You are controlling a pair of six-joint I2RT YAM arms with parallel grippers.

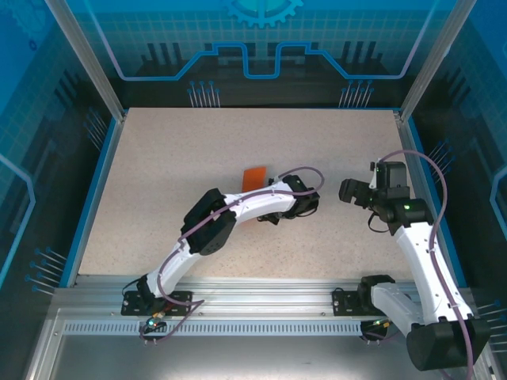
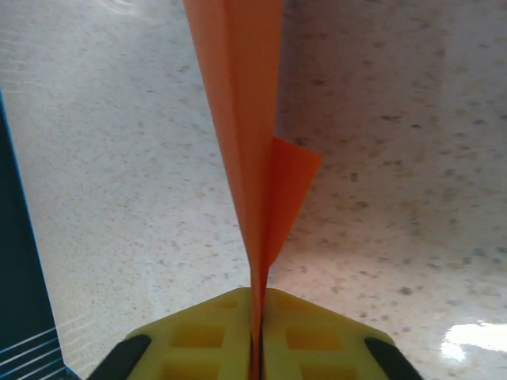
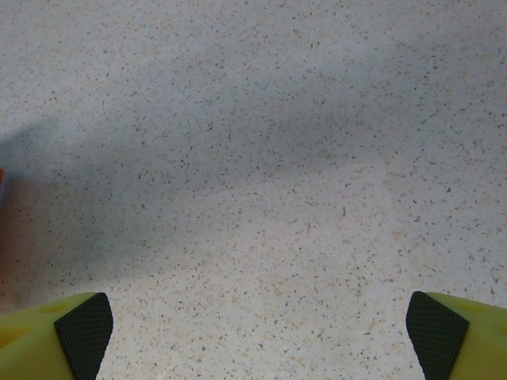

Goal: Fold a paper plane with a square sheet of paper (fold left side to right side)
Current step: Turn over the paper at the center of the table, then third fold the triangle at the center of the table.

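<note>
Speckled pale desk (image 1: 158, 174) inside a blue-lit enclosure, and the left fingers (image 2: 198, 340) are clamped narrow on the tail edge of the orange-red paper plane (image 2: 242, 119), which runs away from them low over the desk near its middle (image 1: 254, 176). One flap (image 2: 289, 190) juts out to the side, and that is the worry: a loose layer could spring open, or the thin paper could slip or tear in so slight a pinch. The right fingers (image 3: 47, 340) stand spread wide, holding nothing, well apart to the right. From above, the left arm (image 1: 238, 207) hides much of the fold.
</note>
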